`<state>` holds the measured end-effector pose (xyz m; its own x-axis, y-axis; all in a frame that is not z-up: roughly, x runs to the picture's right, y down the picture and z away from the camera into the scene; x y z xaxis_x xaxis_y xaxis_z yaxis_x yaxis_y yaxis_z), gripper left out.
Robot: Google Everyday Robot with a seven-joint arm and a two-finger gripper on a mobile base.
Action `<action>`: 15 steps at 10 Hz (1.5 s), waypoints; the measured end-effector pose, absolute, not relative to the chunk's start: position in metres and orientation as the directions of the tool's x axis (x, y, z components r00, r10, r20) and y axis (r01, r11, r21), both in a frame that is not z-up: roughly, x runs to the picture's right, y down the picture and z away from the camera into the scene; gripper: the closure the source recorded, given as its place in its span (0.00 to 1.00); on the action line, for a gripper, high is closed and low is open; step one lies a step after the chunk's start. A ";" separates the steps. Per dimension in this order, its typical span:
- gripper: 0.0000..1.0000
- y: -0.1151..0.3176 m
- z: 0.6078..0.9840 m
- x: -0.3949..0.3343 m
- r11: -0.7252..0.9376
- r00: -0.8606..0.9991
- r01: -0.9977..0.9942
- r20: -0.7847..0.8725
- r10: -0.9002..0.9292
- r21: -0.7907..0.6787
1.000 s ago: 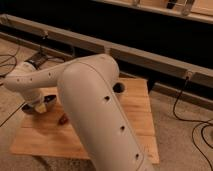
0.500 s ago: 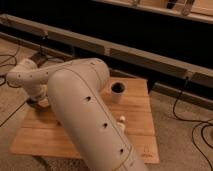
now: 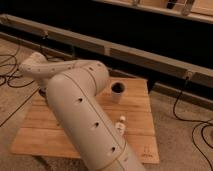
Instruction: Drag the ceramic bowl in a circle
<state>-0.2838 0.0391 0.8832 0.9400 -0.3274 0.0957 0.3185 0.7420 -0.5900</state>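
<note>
- My arm (image 3: 85, 117) fills the front of the view. A thick pale link with a row of small dark holes rises from the bottom edge toward the upper left. At a joint it bends into a slimmer link that reaches left and ends in a rounded joint above the far left corner of the wooden table (image 3: 142, 112).
- My gripper (image 3: 43, 93) hangs below that rounded end, over the left side of the table. Only a dark sliver of it shows beside the thick link. It is closed, but I cannot tell whether it is holding anything.
- I cannot see the ceramic bowl. My arm covers the middle of the table top, so I cannot say where the bowl lies or whether my gripper touches it.
- A pale cup (image 3: 118, 91) with a dark inside stands upright on the far middle of the table, just to the right of my arm.
- A small white object (image 3: 120, 125) sits nearer the front, close beside the thick link and well apart from the cup.
- Black cables (image 3: 186, 102) trail over the floor to the right of the table, and more lie on the floor at the far left.
- A long dark wall with a pale rail (image 3: 150, 57) runs behind the table.
</note>
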 end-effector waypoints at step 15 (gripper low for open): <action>1.00 0.112 0.841 -0.153 0.621 0.914 0.322 0.065 -0.400 -0.714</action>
<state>-0.1527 0.1118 0.8409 0.9141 -0.4003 0.0645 0.3224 0.6211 -0.7144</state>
